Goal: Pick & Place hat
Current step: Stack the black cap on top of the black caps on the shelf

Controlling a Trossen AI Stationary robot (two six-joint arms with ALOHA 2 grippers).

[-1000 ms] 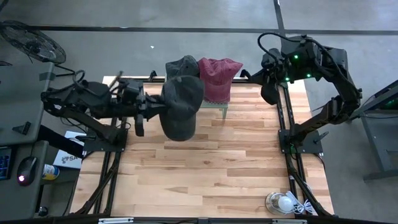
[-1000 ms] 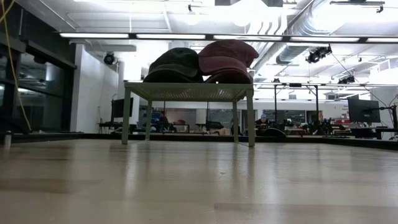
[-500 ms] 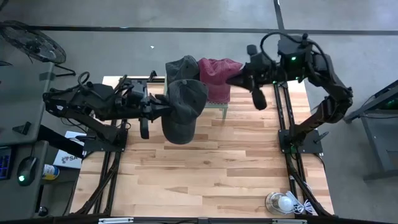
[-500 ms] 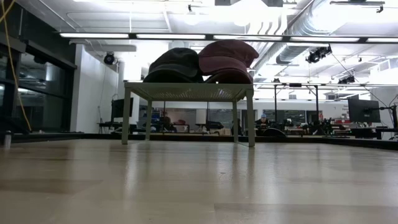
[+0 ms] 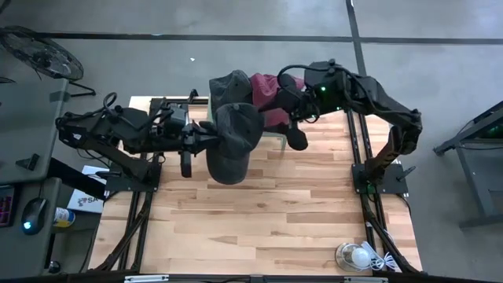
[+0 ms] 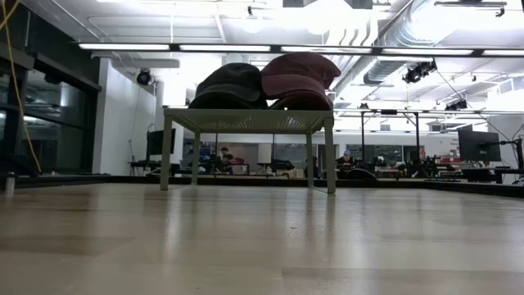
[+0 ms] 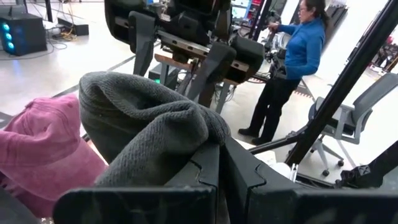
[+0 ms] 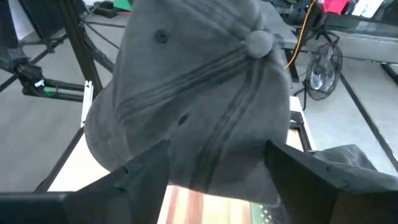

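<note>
A grey cap [image 5: 229, 141] hangs in the air over the table's far middle, with my left gripper [image 5: 206, 135] shut on it. Its crown and top button [image 8: 258, 42] fill the right wrist view. My right gripper [image 5: 277, 101] is open and close to the cap's right side. Its two fingers [image 8: 147, 163] stand wide apart in front of the crown, and I see no touch. Behind them, a dark cap [image 6: 232, 82] and a maroon cap [image 6: 299, 75] rest on a small green stand [image 6: 250, 121]. My left gripper pinches a bunched fold of the grey cap's cloth [image 7: 163, 127] at the cap's left edge between its two fingers. The fingers come level from the table's left. The cap is lifted clear of the table and hangs forward and below the fingers.
The stand [image 5: 281, 134] with the two caps sits at the far middle of the wooden table [image 5: 259, 212]. A white bulb-like thing with a cord [image 5: 357, 255] lies at the near right corner. A person in blue [image 7: 297, 59] stands in the room beyond.
My right gripper has swung from the table's far right toward the left, over the maroon cap, up to the held grey cap. My left gripper has carried the grey cap a little toward the table's right, still clear of the table.
</note>
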